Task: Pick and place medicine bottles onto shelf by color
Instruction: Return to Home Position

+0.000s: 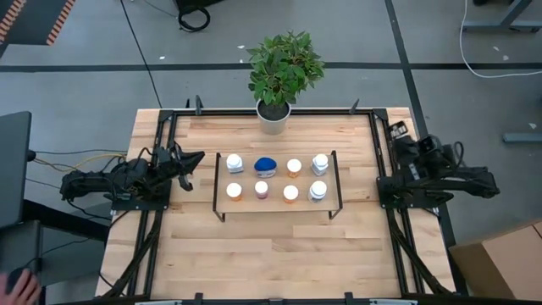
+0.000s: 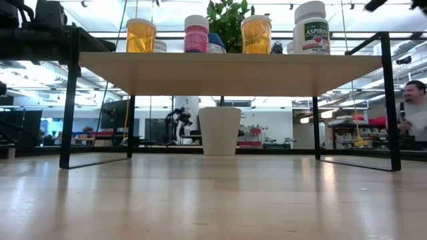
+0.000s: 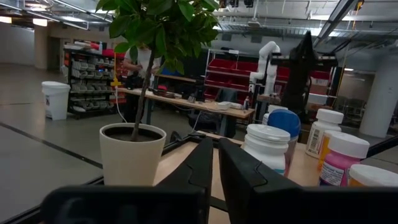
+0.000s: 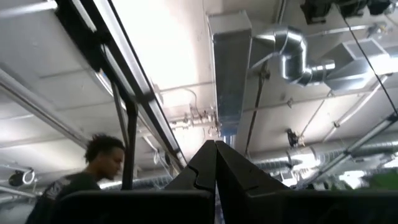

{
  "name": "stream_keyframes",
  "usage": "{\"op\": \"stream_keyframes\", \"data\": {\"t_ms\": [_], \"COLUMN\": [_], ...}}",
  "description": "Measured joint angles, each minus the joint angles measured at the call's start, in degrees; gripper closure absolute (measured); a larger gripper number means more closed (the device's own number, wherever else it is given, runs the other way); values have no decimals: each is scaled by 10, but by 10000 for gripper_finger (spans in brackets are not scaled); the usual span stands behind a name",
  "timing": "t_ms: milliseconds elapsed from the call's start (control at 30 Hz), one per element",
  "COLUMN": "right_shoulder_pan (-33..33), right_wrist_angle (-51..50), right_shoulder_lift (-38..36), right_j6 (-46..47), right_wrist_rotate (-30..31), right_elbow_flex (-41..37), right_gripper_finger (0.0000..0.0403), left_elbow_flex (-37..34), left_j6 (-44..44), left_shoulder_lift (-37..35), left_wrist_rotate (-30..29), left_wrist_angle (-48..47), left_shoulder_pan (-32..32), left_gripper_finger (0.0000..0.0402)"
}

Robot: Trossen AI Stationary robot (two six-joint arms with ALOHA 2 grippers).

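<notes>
Seen from above, the low light-wood shelf with thin black rails (image 1: pixel 275 207) sits mid-table. It carries all eight small medicine bottles (image 1: pixel 290 193), in a far row of four and a near row of four. Nothing is left loose on the large wooden tabletop (image 1: pixel 271 254), so the sorting looks finished. The dark left arm lies folded at the table's left edge, with the left gripper (image 1: pixel 196 158) just left of the shelf and apart from it. The right arm (image 1: pixel 432 180) is folded at the right edge. The left seems parked out of the way, but the right is moving.

The low view shows orange, pink and white bottles upright along the shelf's near edge. The white plant pot (image 2: pixel 220 131) stands beyond, seen under the deck. A person (image 2: pixel 417 110) stands far right in the room.

In the left wrist view, the fingers are narrow, almost together, and hold nothing. The pot and the nearest bottles lie ahead of them.

In the right wrist view, the right gripper (image 4: pixel 216 148) is closed and empty. It is tilted up at silver ceiling ducts (image 4: pixel 230 56) as the arm moves.
</notes>
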Motion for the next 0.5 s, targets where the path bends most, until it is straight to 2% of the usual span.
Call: {"op": "stream_keyframes", "data": {"t_ms": [233, 500], "right_shoulder_pan": [0, 0], "right_wrist_angle": [0, 1], "right_shoulder_lift": [0, 0], "right_j6": [0, 0], "right_wrist_rotate": [0, 0], "right_elbow_flex": [107, 292], "right_gripper_finger": [392, 392], "left_elbow_flex": [0, 0], "left_j6": [0, 0], "left_shoulder_lift": [0, 0], "left_wrist_rotate": [0, 0], "left_wrist_angle": [0, 0], "left_shoulder_pan": [0, 0], "left_gripper_finger": [372, 376]}}
